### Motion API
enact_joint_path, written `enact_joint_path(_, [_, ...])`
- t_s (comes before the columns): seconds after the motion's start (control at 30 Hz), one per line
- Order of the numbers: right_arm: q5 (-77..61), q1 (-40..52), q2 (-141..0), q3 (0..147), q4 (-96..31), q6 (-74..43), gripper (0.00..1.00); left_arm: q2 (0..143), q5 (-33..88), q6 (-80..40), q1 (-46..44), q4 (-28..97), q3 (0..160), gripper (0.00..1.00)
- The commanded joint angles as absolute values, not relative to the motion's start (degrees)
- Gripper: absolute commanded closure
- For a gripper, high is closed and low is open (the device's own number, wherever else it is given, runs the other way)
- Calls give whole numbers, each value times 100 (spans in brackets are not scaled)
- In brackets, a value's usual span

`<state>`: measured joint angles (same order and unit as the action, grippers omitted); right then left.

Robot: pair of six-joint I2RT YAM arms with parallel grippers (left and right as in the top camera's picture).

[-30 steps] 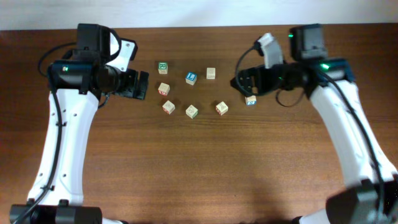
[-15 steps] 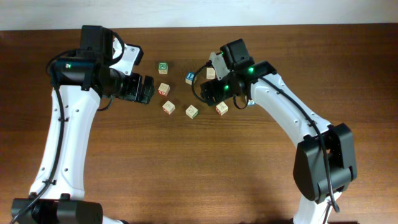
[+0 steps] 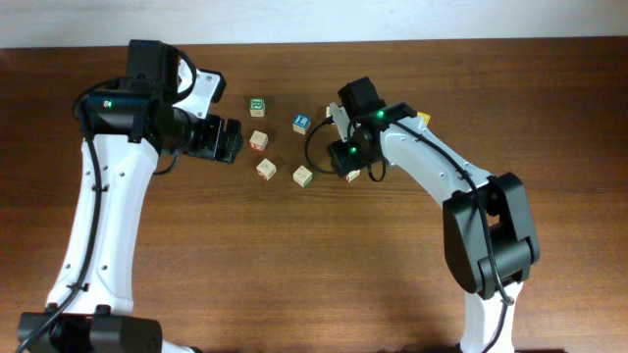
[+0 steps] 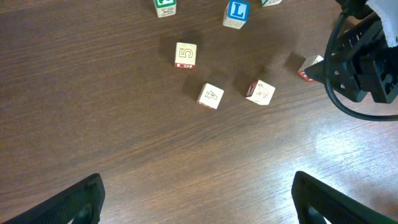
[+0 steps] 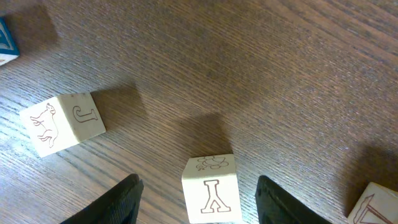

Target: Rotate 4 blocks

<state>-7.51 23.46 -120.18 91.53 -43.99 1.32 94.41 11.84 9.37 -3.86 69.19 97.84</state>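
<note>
**Right tool astride a pale block**

The right tool [image 5: 199, 186] has its fingers parted and holds nothing. They stand either side of one pale block [image 5: 210, 193] mid-tabletop [image 3: 294, 255], not touching it. Three more pale blocks [image 3: 266, 169] lie scattered apart to its left. The left tool [image 4: 196, 186] gapes wide and empty, just left of them

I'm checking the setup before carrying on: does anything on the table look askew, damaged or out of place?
Nothing looks damaged or spilled. Only the layout is untidy: the 5 block, the block below it and its neighbour lie apart, each turned a different way.
</note>
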Motion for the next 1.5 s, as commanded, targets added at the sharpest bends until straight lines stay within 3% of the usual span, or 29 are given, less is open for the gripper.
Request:
enact_joint_path(0.0, [-701,2403,-12230,9190,-4451,58,40,9483,1271,860,-397,6906,9915,6])
enact_joint_path(0.2, [-696,2403,-12326,9159,-4480,32,48,9483,1269,862,-399,6908,9915,1])
enact_joint_path(0.3, [-676,2403,-12328,9115,-4460,-69,62,9483,1269,862,-399,6910,9915,1])
enact_joint_path(0.4, [-460,2403,-12326,9118,-4606,-543,70,9483,1269,864,-397,6910,9915,1])
enact_joint_path(0.57, [-445,2403,-12324,9146,-5533,-1610,71,9483,1267,864,-397,6910,9915,1])
enact_joint_path(0.97, [-447,2403,-12315,9146,-7485,-1894,69,9483,1267,864,-397,6910,9915,1])
enact_joint_path(1.03, [-447,2403,-12315,9146,-7559,-1892,61,9483,1267,864,-397,6910,9915,1])
enact_joint_path(1.3, [-202,1986,-12315,10136,-7548,-1678,48,9483,1267,864,-397,6910,9915,1])
enact_joint_path(1.47, [545,1559,-12328,10342,-5964,-1669,39,9483,1267,864,-397,6910,9915,1])
